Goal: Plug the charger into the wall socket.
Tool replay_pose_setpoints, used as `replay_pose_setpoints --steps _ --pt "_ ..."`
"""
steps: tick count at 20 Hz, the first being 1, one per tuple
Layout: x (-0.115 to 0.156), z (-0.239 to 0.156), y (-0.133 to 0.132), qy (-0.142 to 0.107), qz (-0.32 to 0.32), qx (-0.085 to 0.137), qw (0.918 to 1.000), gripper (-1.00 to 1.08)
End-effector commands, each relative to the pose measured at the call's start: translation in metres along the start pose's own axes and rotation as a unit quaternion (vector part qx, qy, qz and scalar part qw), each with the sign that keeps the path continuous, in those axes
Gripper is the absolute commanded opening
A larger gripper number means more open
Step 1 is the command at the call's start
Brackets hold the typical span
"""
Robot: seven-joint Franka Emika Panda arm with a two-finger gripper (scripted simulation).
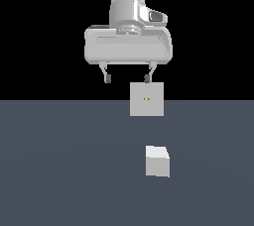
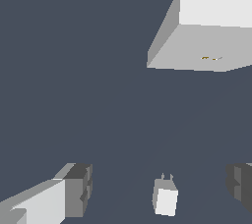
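Observation:
The charger (image 1: 157, 161) is a small whitish-grey cube standing on the dark blue-grey floor, nearer the camera than the socket. The wall socket (image 1: 147, 99) is an upright light-grey square plate with two tiny orange-brown holes at its centre. My gripper (image 1: 127, 78) hangs above the floor, open and empty, up and slightly toward the exterior view's left of the socket. In the wrist view the charger (image 2: 165, 197) shows two small prongs and lies between my spread fingers (image 2: 78, 188), well below them. The socket (image 2: 211, 26) shows as a thicker block with the two holes.
The flat dark blue-grey floor (image 1: 59, 170) spreads around both objects. Behind it the background is black. No other objects show.

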State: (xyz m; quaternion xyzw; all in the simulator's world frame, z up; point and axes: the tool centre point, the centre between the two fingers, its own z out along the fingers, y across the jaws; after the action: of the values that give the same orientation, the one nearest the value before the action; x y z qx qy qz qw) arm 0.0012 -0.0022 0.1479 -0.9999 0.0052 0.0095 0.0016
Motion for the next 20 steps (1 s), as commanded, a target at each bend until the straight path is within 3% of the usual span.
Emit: replay_pose_setpoints --steps 1,11,20 --pt "0.0 0.0 0.0 0.0 0.0 0.0 1.0 1.0" --pt "-0.015 0.01 0.006 0.003 0.009 0.0 1.0 1.0" --pt "-0.056 0.041 0.022 0.012 0.033 -0.001 0.9994 1.0"
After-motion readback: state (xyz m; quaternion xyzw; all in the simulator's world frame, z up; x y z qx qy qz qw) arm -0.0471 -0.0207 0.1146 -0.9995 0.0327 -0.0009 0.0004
